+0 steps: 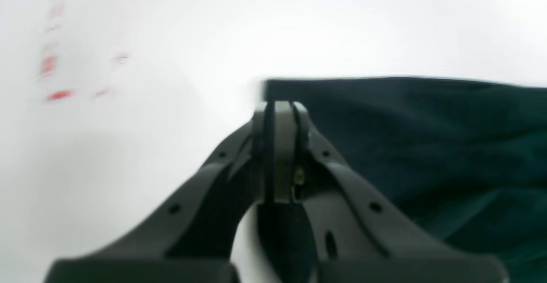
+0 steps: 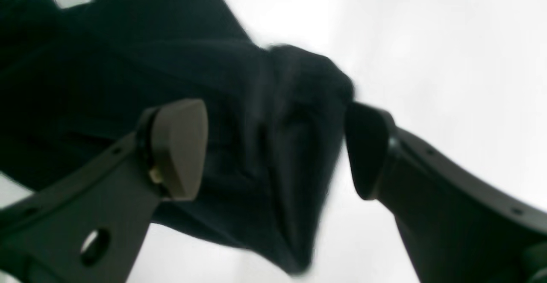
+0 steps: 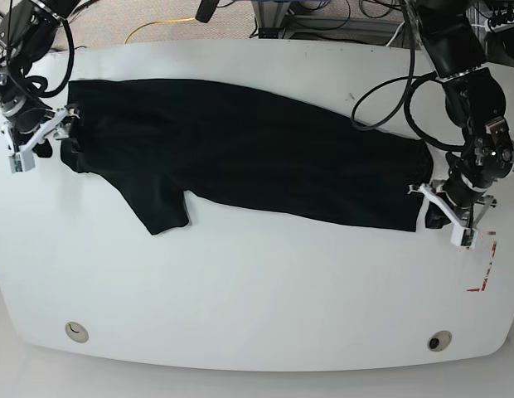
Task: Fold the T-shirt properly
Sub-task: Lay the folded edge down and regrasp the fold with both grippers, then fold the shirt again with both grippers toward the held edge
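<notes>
Black cloth, the T-shirt (image 3: 249, 157), lies long across the white table (image 3: 257, 290), folded in half; pull both ends flat and even before the next fold; the left gripper (image 1: 280, 105) is pressed together, above the shirt's edge; the right gripper (image 2: 275, 146) is spread wide around a bunched bit, holding nothing.

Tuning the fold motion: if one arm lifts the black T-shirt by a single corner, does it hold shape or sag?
Probably sags: the T-shirt lies limp and creased on the table. By the right gripper, loose cloth already bunches into folds. Likely light.
</notes>
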Robot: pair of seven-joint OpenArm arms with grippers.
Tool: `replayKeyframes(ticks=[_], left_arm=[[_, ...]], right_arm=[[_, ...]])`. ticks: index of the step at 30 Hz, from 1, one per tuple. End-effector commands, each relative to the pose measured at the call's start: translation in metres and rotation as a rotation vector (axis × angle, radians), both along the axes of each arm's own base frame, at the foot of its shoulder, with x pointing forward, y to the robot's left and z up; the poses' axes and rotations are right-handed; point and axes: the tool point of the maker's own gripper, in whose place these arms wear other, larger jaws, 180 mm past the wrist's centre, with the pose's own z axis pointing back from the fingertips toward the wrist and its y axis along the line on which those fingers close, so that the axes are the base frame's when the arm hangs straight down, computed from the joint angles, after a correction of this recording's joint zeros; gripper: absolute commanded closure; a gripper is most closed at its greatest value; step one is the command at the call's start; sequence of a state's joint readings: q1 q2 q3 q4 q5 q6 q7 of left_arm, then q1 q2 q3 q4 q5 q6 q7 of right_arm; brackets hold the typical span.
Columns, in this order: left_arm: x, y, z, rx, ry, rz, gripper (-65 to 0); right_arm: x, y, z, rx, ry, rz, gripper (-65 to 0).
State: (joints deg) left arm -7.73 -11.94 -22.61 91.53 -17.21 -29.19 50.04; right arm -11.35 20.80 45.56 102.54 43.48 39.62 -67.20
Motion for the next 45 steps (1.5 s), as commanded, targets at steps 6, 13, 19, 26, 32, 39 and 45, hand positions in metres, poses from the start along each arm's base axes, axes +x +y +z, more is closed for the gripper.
replayKeyframes(ticks=[6,13,19,26,32,39,45], left_arm=[[0.003,-0.049,-0.032,-0.066,0.07,-0.106,-0.6],[-0.022,-0.037,-0.067,-0.063,0.177,-0.092,-0.6],[-0.051,-0.012,-0.086,-0.006,0.252,-0.08,-0.6],[-0.076,0.003,-0.104,0.021,0.325,-0.071,-0.4],[-0.084,0.004,-0.115,0.009,0.36,-0.065,-0.4],[-0.087,-0.006,-0.1,0.05,0.324,-0.142,-0.4],[-0.096,-0.004,-0.104,0.076,0.381,-0.152,-0.4]], right_arm=[[0.029,0.061,0.001,0.112,-0.069,0.111,-39.8],[0.034,0.073,-0.039,0.101,0.052,0.106,-11.4],[0.016,0.031,-0.091,0.069,0.256,0.028,-10.3],[0.005,-0.023,-0.107,-0.031,0.35,-0.037,-10.3],[0.008,-0.044,-0.094,-0.089,0.346,-0.045,-10.3],[0.021,-0.038,-0.068,-0.119,0.274,-0.017,-10.3],[0.041,-0.012,-0.035,-0.037,0.151,0.046,-10.3]])
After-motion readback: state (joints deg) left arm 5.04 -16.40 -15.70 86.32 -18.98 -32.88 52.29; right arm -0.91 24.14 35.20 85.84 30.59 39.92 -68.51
